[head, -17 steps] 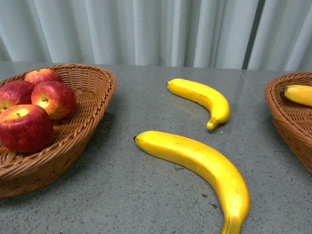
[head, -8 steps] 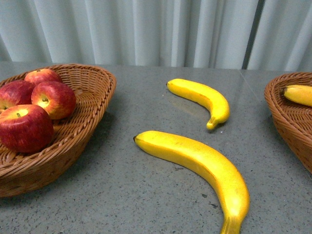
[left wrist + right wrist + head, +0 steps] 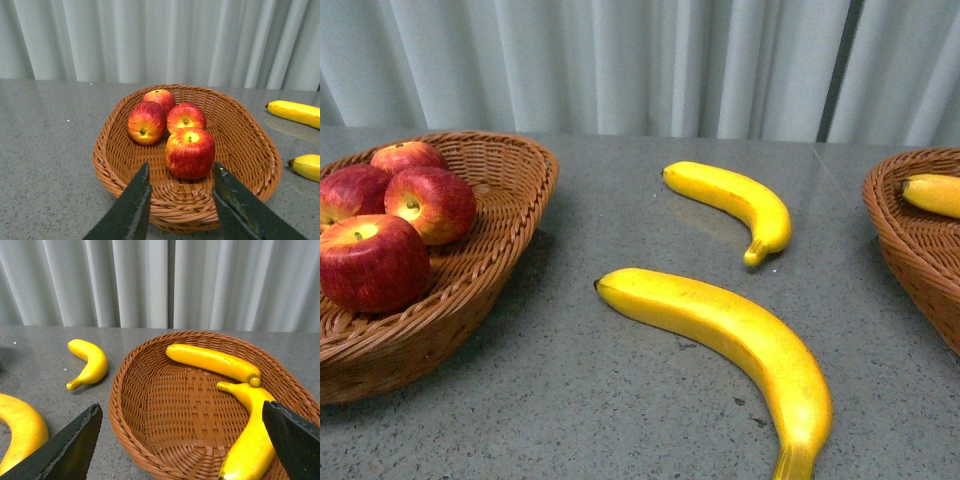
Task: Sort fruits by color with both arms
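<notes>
Several red apples [image 3: 375, 260] lie in the left wicker basket [image 3: 510, 235]; they also show in the left wrist view [image 3: 190, 152]. A large banana [image 3: 730, 335] lies on the grey table in front, a smaller banana [image 3: 740, 200] behind it. Two bananas [image 3: 212, 361] [image 3: 252, 437] lie in the right basket [image 3: 150, 440], whose edge shows in the front view [image 3: 910, 250]. My left gripper [image 3: 180, 172] is open and empty, near the apple basket's near rim. My right gripper [image 3: 182, 412] is wide open and empty over the banana basket. Neither gripper shows in the front view.
A pale pleated curtain [image 3: 640, 60] hangs behind the grey table [image 3: 600, 400]. In the right wrist view the small banana [image 3: 90, 362] and the end of the large one [image 3: 20, 432] lie beside the right basket.
</notes>
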Available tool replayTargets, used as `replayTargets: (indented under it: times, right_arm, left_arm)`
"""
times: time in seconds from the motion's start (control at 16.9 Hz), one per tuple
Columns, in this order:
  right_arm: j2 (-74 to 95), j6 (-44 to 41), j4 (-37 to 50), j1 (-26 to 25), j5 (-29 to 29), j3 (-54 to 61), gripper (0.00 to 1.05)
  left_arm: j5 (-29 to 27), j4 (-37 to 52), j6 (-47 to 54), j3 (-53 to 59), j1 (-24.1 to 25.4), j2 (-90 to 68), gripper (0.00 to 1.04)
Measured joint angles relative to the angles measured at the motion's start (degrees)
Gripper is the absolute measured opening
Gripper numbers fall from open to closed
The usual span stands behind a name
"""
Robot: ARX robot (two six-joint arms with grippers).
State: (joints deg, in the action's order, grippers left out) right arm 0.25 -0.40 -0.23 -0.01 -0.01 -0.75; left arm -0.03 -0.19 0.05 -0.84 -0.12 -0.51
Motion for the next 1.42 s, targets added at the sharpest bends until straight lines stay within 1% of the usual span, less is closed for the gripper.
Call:
replayTargets:
  times: [0.12,0.18,0.24,0.3,0.35,0.41,0.47,0.59,0.65,0.71,0.77,0.95,1.3,1.42]
  right_arm:
    - [0.00,0.00,0.00,0.00,0.02,0.00,0.98]
    - [0.00,0.00,-0.02,0.00,0.02,0.00,0.98]
    - [0.00,0.00,0.00,0.00,0.00,0.00,0.98]
    - [21.35,3.43,21.16,0.50,-16.20,-3.23,0.98]
    - [43.32,3.06,39.15,10.25,-13.86,-11.23,0.98]
    - [54.16,2.73,44.37,14.64,-12.37,-17.64,0.98]
    - [64.04,2.12,42.82,18.97,-11.47,-24.46,0.98]
    - [81.79,0.00,33.64,26.64,-8.59,-36.46,0.98]
    - [87.32,-1.62,28.92,28.81,-8.44,-41.81,0.98]
    - [91.21,-2.84,24.02,29.88,-8.63,-46.84,0.98]
    - [94.31,-5.33,15.19,30.01,-8.87,-51.56,0.98]
    - [95.01,-9.27,7.61,29.20,-9.46,-51.30,0.98]
    - [97.09,-13.68,5.70,26.12,-8.72,-48.94,0.98]
    - [98.07,-13.86,5.95,26.27,-8.50,-47.78,0.98]
  left_arm:
    - [0.00,0.00,0.00,0.00,0.02,0.00,0.46]
    - [0.02,0.00,0.00,0.00,0.00,0.00,0.70]
    - [0.00,0.00,0.02,0.00,0.00,0.00,1.00]
    - [-0.04,0.02,-0.02,0.00,0.00,0.00,0.98]
    - [0.00,0.00,-0.02,0.00,0.00,0.00,0.98]
    - [0.00,0.02,-0.02,0.00,0.00,0.00,0.98]
    - [0.02,0.02,-0.02,0.00,0.00,0.00,0.98]
    - [0.00,0.00,-0.02,0.00,0.00,0.00,0.98]
    - [0.00,0.00,-0.02,0.00,0.00,0.00,0.98]
    - [0.00,0.00,-0.02,0.00,0.00,0.00,0.98]
    - [0.00,0.02,-0.02,0.00,0.02,0.00,0.98]
    - [0.02,0.02,-0.02,0.00,0.00,0.00,0.98]
    - [0.02,-0.02,-0.02,0.00,0.02,0.00,0.98]
    - [0.00,0.00,-0.02,0.00,0.00,0.00,0.98]
